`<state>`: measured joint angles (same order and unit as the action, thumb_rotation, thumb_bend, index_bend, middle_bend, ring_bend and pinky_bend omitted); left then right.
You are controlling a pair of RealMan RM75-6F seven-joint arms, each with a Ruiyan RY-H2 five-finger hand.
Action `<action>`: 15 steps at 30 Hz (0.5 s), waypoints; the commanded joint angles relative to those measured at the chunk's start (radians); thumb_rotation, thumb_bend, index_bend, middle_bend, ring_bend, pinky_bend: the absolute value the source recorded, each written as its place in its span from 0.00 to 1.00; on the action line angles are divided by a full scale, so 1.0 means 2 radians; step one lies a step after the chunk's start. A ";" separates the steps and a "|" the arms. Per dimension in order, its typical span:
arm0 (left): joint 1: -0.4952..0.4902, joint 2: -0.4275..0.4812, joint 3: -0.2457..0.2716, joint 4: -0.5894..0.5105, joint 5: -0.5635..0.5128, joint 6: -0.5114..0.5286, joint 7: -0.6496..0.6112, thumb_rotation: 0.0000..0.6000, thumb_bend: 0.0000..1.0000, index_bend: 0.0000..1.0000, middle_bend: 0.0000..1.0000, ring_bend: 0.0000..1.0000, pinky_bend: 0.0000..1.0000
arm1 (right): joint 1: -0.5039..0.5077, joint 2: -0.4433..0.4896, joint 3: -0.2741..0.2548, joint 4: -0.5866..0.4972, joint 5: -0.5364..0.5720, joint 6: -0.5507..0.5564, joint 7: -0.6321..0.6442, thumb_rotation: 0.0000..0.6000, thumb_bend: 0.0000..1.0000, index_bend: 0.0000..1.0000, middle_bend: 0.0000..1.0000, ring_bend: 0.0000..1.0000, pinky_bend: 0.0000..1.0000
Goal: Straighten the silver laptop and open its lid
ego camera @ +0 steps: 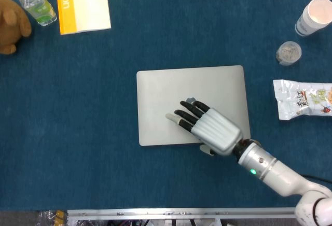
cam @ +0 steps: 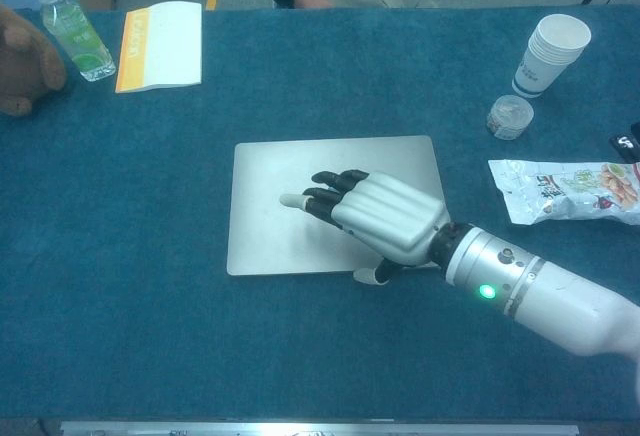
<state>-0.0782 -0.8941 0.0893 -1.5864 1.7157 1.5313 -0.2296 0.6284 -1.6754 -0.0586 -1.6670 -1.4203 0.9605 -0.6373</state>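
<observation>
Near the middle of the blue-carpeted desk [ego camera: 93, 148] lies the silver laptop [ego camera: 161, 88], lid shut and flat, its edges running square with the desk's near edge. Over the lid's near half, the right hand [ego camera: 207, 128] is spread palm down, its dark fingers [ego camera: 188, 114] extended toward the left and slightly fanned, holding nothing; the fingertips lie over the lid's centre and partly cover the logo there, though whether they press on the metal cannot be told. From the chest view the same right hand [cam: 385, 216] reaches in from the near right, its thumb hanging just past the laptop's near edge, and a green light glows on the silver wrist behind it. No left hand shows in either view. At the far left corner stand a clear water bottle [ego camera: 35, 3] with a green label and white cap, and beside it a brown plush toy [ego camera: 11, 25] cut off by the frame's edge. Just right of the bottle lies a white book [ego camera: 83, 3] with an orange spine strip bearing white letters that read "exicon", the start of the word cropped away. At the far right stands a stack of white paper cups [ego camera: 313, 16]; near it sits a small round clear lidded container [ego camera: 288, 53], and nearer again lies a white snack packet [ego camera: 303, 98] with printing too small to read.
</observation>
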 commanded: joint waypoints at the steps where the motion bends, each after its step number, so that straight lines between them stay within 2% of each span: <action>1: 0.000 -0.002 0.000 0.003 0.000 -0.001 -0.002 1.00 0.25 0.07 0.01 0.00 0.04 | 0.000 -0.013 0.002 0.011 0.004 -0.002 -0.011 1.00 0.16 0.00 0.15 0.03 0.17; 15: 0.000 -0.005 0.001 0.014 0.002 0.001 -0.014 1.00 0.25 0.07 0.01 0.00 0.04 | -0.003 -0.039 0.006 0.036 0.018 -0.004 -0.021 1.00 0.16 0.00 0.14 0.03 0.16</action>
<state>-0.0783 -0.9028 0.0922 -1.5596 1.7198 1.5336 -0.2577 0.6236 -1.7522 -0.0469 -1.5975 -1.3850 0.9517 -0.6793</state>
